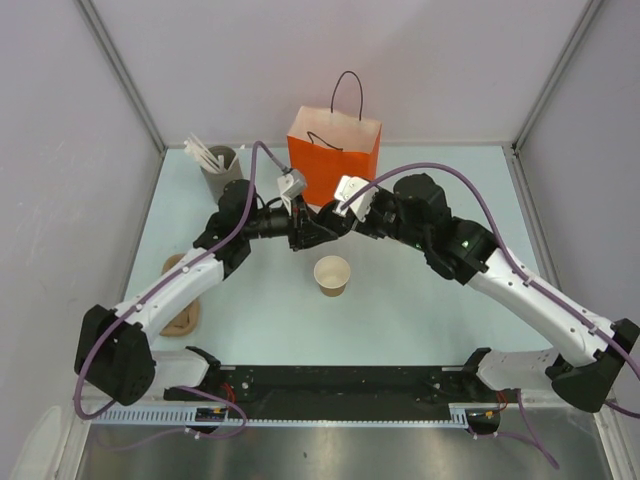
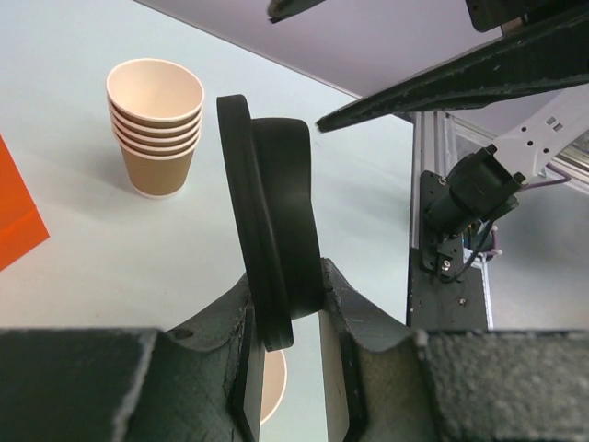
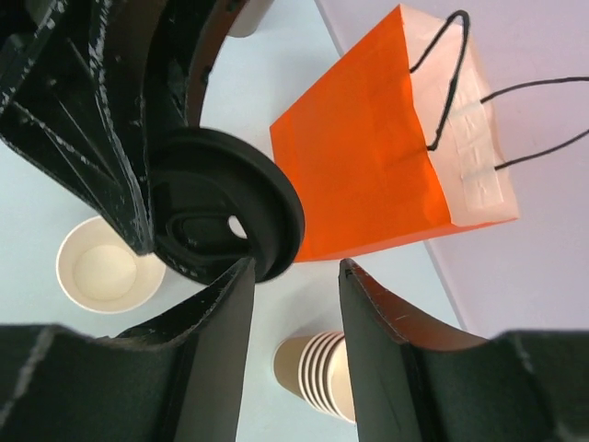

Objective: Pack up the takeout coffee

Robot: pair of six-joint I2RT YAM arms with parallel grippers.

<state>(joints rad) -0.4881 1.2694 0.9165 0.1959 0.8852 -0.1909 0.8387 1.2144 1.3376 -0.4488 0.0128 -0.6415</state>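
While my left claw [image 2: 287,308] pinches the light, stiff lid [image 2: 271,203] by its rim, aloft near the lidless cup [image 1: 332,275] on the table [image 1: 410,305], my right claw [image 3: 296,269] stands spread. The paper crushes easily, so I'd hold it low.

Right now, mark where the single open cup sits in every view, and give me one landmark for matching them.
Top external: single open cup stands mid-table, nearer the arm bases than the orange bag.
Left wrist: only a pale sliver at the bottom, under the upright black lid.
Right wrist: lower left, seen from above, its inside pale.
Shared landmark: the orange bag, left edge and upper centre.
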